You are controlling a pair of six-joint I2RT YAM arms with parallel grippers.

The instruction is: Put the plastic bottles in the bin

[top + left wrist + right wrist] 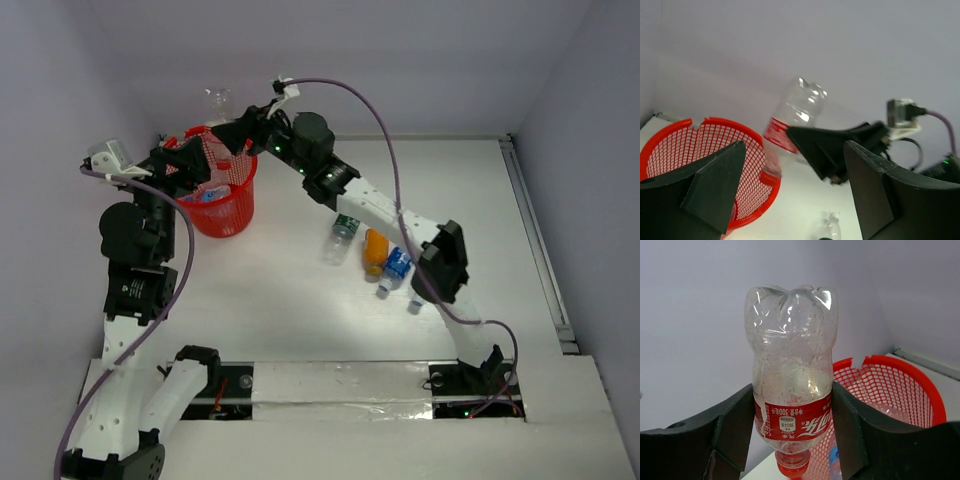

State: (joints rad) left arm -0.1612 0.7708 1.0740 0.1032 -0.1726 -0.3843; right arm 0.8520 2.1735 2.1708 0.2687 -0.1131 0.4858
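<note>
My right gripper (pixel 236 133) is shut on a clear plastic bottle (pixel 792 365) with a red label, held upside down with its red cap (pixel 790 471) lowest. The bottle hangs beside and above the rim of the red mesh bin (pixel 236 214), on its far side. This held bottle (pixel 796 112) also shows in the left wrist view, next to the bin (pixel 715 121). My left gripper (pixel 795 195) stands open and empty over the bin's left rim. A clear bottle (pixel 896 413) lies inside the bin (pixel 920 375). On the table lie a green-labelled bottle (pixel 343 236), an orange bottle (pixel 374 250) and a blue-labelled bottle (pixel 396 268).
A further small clear bottle (pixel 415 301) lies by the right arm's elbow. Another clear bottle (pixel 830 228) shows low in the left wrist view, on the white table. The grey back wall stands close behind the bin. A raised rail (pixel 535 240) runs along the table's right edge.
</note>
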